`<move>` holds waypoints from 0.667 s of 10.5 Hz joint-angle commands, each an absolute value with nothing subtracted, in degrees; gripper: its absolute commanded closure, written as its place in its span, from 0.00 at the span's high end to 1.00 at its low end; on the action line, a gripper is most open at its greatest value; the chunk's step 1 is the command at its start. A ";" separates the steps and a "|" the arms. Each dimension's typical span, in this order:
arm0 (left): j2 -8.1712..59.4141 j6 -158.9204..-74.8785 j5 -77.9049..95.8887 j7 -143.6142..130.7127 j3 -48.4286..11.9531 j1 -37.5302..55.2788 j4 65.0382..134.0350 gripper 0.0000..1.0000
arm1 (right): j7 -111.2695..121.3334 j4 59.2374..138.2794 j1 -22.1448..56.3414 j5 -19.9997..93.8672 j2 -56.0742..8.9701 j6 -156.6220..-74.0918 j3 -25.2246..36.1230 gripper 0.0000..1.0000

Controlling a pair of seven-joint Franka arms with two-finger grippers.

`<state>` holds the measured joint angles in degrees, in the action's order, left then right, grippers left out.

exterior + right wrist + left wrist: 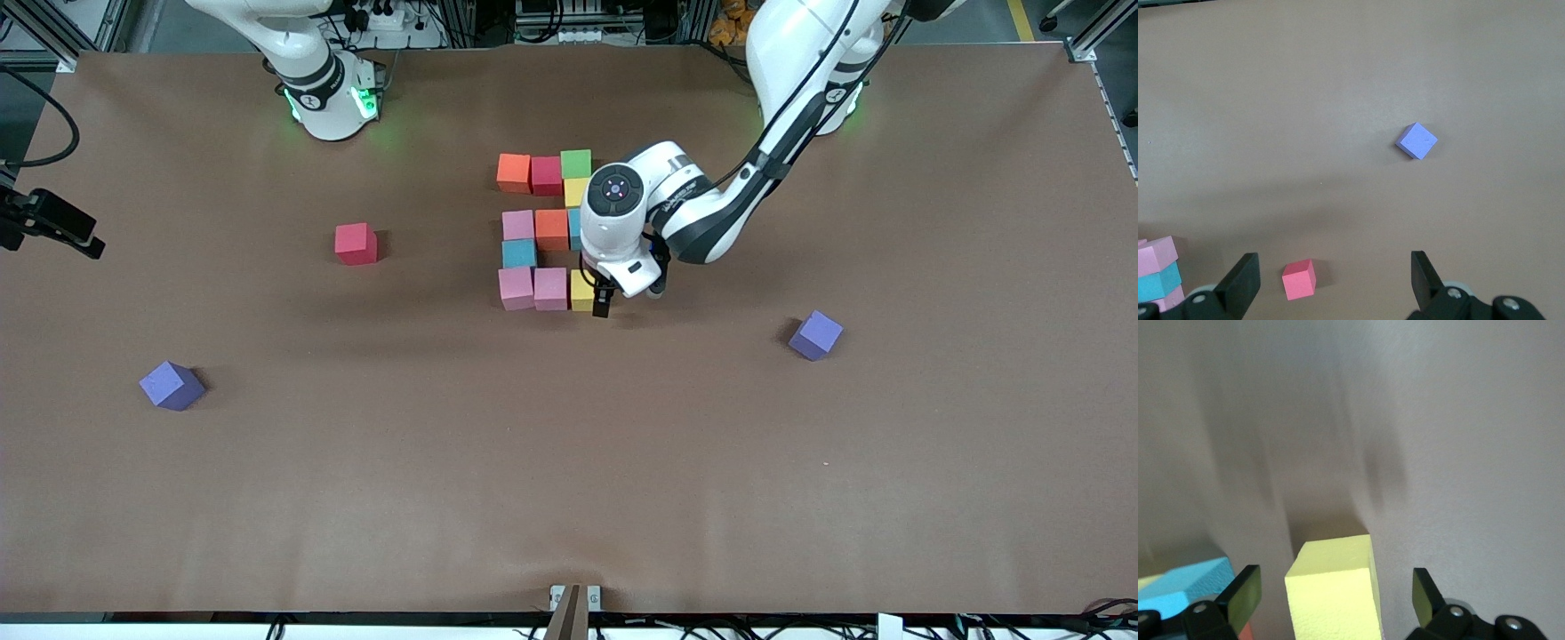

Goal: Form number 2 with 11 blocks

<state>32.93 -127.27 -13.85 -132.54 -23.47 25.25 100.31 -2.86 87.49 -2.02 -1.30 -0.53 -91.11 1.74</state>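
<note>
Multicoloured number 2 (547, 233) on brown table (569, 462): orange, red, green, yellow, pink, light blue cubes. Lone red cube (356, 244); two purple cubes (172, 385).

No legible text, label, brand, number or sign anywhere.

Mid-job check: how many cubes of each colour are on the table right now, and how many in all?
pink cubes: 3
orange cubes: 2
yellow cubes: 2
light blue cubes: 2
red cubes: 2
green cube: 1
purple cubes: 2
Total: 14
</note>
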 commanded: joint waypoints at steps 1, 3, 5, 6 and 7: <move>31.55 -120.08 -14.24 -126.06 -22.77 24.18 95.65 1.00 | -2.90 87.01 -2.37 -0.70 -0.62 -90.70 1.41 1.00; 31.47 -117.26 -14.33 -120.62 -22.68 20.85 91.17 1.00 | -2.90 87.01 -2.37 -0.70 -0.62 -90.70 1.41 1.00; 31.55 -114.88 -15.47 -111.66 -22.41 18.04 87.73 1.00 | -2.99 87.01 -2.29 -0.62 -0.61 -90.70 1.41 1.00; 31.20 -114.61 -15.47 -108.40 -22.41 15.93 86.67 1.00 | -3.08 87.01 -2.29 -0.62 -0.62 -90.70 1.41 1.00; 30.07 -113.83 -15.47 -104.89 -22.41 13.82 85.44 1.00 | -3.08 87.01 -2.29 -0.62 -0.62 -90.70 1.41 1.00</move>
